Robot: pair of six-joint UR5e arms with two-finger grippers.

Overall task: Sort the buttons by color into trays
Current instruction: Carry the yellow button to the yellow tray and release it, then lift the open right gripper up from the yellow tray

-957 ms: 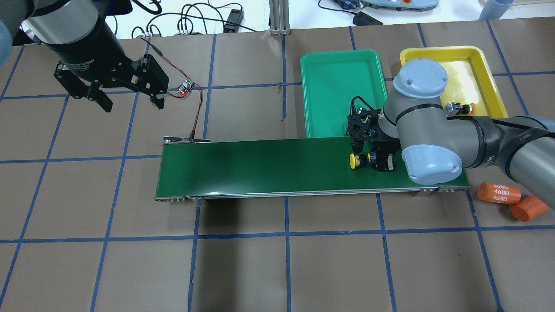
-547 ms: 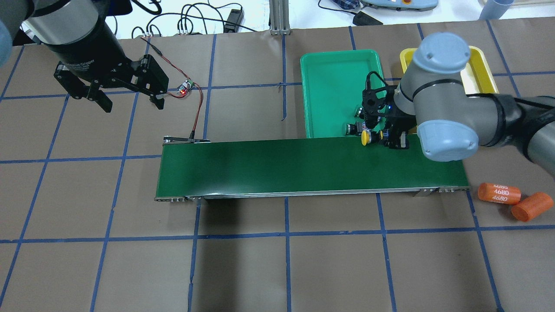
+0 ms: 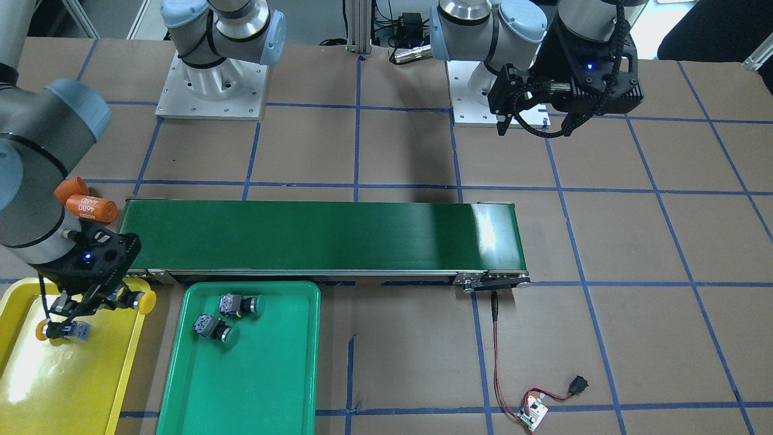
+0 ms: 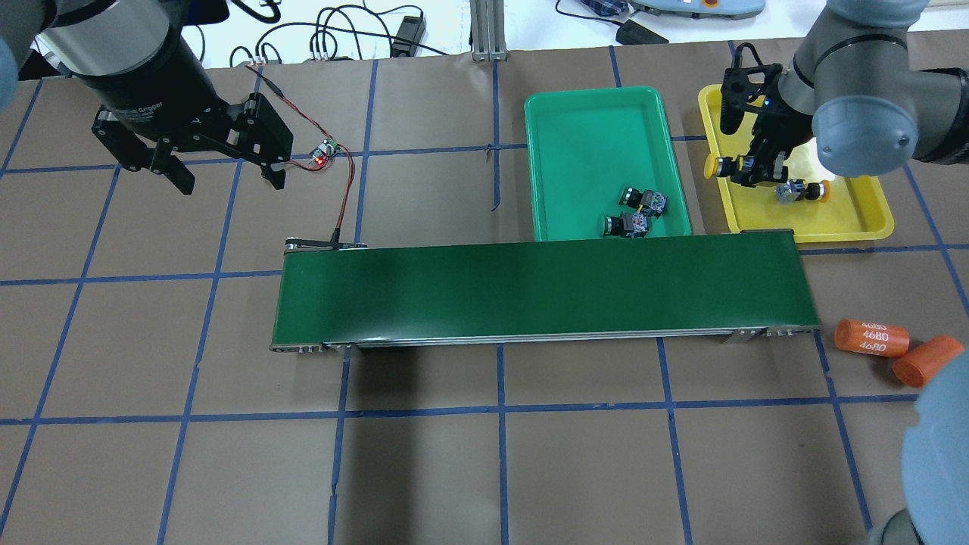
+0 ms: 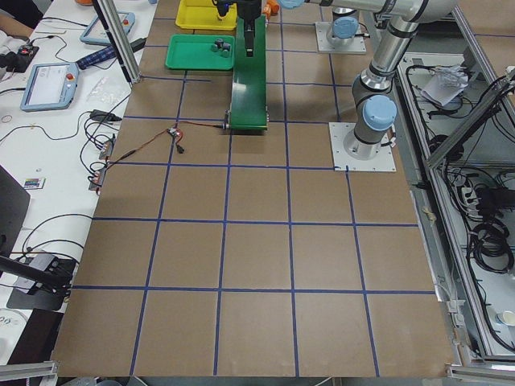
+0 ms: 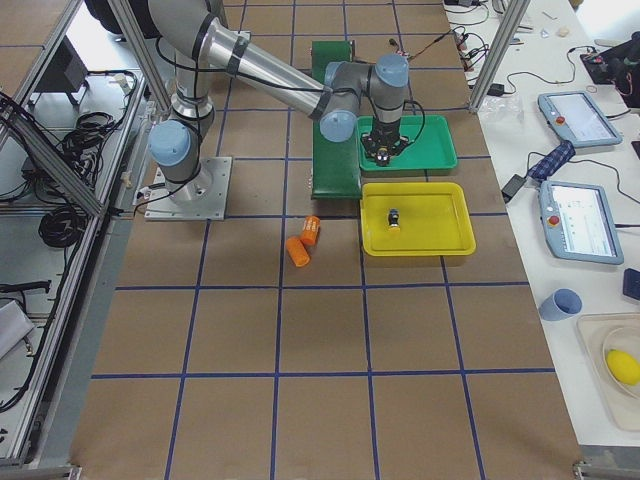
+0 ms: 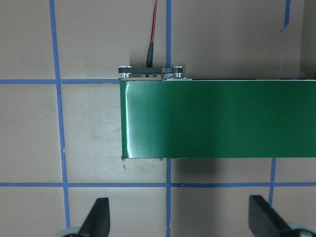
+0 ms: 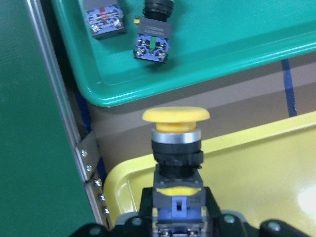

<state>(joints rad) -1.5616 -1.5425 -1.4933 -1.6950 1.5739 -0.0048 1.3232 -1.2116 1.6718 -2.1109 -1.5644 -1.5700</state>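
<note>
Gripping a yellow mushroom-capped push-button switch (image 8: 177, 158) by its grey-blue block, the right claw (image 4: 746, 168) hangs over the glossy yellow rectangular plastic tray (image 4: 870, 223), at the rim that faces the green rectangular plastic tray (image 4: 583, 113). The held switch's cap reaches out past that rim, above the strip of brown paper-covered counter (image 4: 484, 469) between the two trays. A second yellow-capped switch (image 4: 801, 191) lies on its side in the yellow tray, in the half nearer the long dark green conveyor belt (image 4: 530, 288). Two green-capped switches (image 4: 643, 200) (image 4: 624, 225) lie just beside each other in the green tray's corner nearest the belt and the yellow tray. The left claw (image 4: 231, 180) hovers empty with jaws wide apart over the counter's far left part, near a small circuit board (image 4: 325, 154). Two orange cylinders (image 4: 870, 337) rest on the counter past the belt's right end.
</note>
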